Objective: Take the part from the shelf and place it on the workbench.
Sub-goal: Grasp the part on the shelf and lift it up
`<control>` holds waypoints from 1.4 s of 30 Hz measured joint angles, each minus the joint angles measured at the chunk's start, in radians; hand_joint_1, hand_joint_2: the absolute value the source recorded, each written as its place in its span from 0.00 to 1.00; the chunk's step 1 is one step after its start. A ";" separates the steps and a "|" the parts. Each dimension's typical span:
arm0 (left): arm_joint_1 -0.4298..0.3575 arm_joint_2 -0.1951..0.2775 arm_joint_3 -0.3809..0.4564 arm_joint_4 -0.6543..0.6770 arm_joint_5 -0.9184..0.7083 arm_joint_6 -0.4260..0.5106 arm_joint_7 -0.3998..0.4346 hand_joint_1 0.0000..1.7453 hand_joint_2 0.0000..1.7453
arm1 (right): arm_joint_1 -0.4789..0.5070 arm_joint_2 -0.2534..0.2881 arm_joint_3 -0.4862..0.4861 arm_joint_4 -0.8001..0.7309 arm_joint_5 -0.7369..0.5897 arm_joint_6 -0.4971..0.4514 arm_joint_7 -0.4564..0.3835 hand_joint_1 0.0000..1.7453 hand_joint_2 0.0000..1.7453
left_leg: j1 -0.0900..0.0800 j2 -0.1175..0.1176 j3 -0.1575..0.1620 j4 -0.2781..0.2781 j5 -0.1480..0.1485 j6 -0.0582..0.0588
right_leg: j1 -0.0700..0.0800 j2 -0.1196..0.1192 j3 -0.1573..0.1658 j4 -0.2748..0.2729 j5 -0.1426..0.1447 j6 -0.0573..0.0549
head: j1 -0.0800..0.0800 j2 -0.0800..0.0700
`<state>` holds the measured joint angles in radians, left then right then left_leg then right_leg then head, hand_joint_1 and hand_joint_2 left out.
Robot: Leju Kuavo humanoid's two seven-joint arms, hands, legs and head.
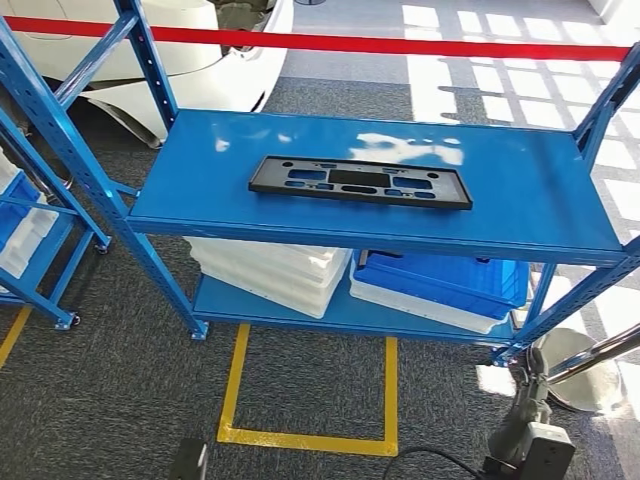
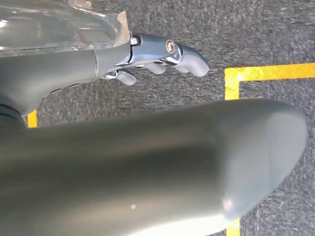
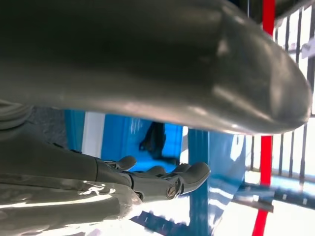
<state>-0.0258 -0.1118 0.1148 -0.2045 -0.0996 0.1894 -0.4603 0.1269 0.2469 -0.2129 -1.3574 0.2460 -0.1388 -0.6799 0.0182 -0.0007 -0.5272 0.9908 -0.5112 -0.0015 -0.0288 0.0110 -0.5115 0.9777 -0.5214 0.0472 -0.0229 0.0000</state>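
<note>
Pre-reach step: part [image 1: 361, 182] lay mid top shelf [image 1: 528, 190], nearer front edge. Left hand [image 2: 163, 56] & right hand [image 3: 159, 179] empty, fingers apart. Next: reach fwd.

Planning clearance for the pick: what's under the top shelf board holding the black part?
On the lower shelf: stacked white trays left, a blue bin on a white tray right. The top shelf board covers their rear portions and contents.

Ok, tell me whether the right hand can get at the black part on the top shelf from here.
Probably yes: the black part lies alone on the open top shelf, and the right hand holds nothing.
</note>
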 joint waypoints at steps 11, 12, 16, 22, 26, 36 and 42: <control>-0.006 0.001 -0.001 0.000 -0.028 -0.074 -0.054 0.00 0.00 | -0.013 -0.082 0.427 0.013 0.038 0.041 0.040 0.00 0.00 | 0.000 0.000 0.000 0.000 0.000 0.000 | 0.000 0.000 0.000 0.000 0.000 0.000 | 0.000 0.000; -0.007 0.001 -0.001 0.000 -0.032 -0.074 -0.054 0.00 0.00 | -0.018 -0.090 0.458 0.016 0.035 0.047 0.043 0.00 0.00 | 0.000 0.000 0.000 0.000 0.000 0.000 | 0.000 0.000 -0.001 0.000 0.000 0.000 | 0.000 0.000; -0.008 0.002 -0.001 0.000 -0.038 -0.076 -0.056 0.00 0.00 | -0.031 -0.113 0.540 0.027 0.026 0.060 0.047 0.00 0.00 | 0.000 0.000 0.000 0.000 0.000 0.000 | 0.000 -0.001 0.000 0.000 0.000 0.000 | 0.000 0.000; -0.008 0.003 -0.004 0.000 -0.065 -0.104 -0.084 0.00 0.00 | -0.062 -0.149 0.628 0.037 0.020 0.087 0.072 0.00 0.00 | 0.000 0.000 0.000 0.000 0.000 0.000 | 0.000 -0.001 0.000 0.000 0.000 0.000 | 0.000 0.000; -0.008 0.005 -0.005 0.000 -0.082 -0.128 -0.117 0.00 0.00 | -0.091 -0.171 0.666 0.011 0.058 0.056 0.142 0.00 0.00 | 0.000 0.000 0.000 0.000 0.000 0.000 | 0.000 0.000 0.000 0.000 0.000 0.000 | 0.000 0.000; -0.007 0.014 -0.040 0.000 -0.128 -0.179 -0.175 0.00 0.00 | -0.206 -0.206 0.717 -0.036 0.059 0.093 0.221 0.00 0.00 | 0.000 0.000 0.000 0.000 0.000 0.000 | 0.000 -0.001 0.000 0.000 0.000 0.000 | 0.000 0.000; -0.007 0.015 -0.053 0.000 -0.138 -0.187 -0.185 0.00 0.00 | -0.230 -0.205 0.738 -0.020 0.071 0.060 0.224 0.00 0.00 | 0.000 0.000 -0.001 0.000 0.000 0.000 | 0.000 -0.001 -0.001 0.000 0.000 0.000 | 0.000 0.000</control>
<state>-0.0329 -0.0964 0.0615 -0.2045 -0.2374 0.0029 -0.6453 -0.1029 0.0419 0.5254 -1.3775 0.3166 -0.0787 -0.4562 0.0181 -0.0009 -0.5278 0.9908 -0.5111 -0.0016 -0.0287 0.0104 -0.5121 0.9778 -0.5214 0.0472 -0.0229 0.0000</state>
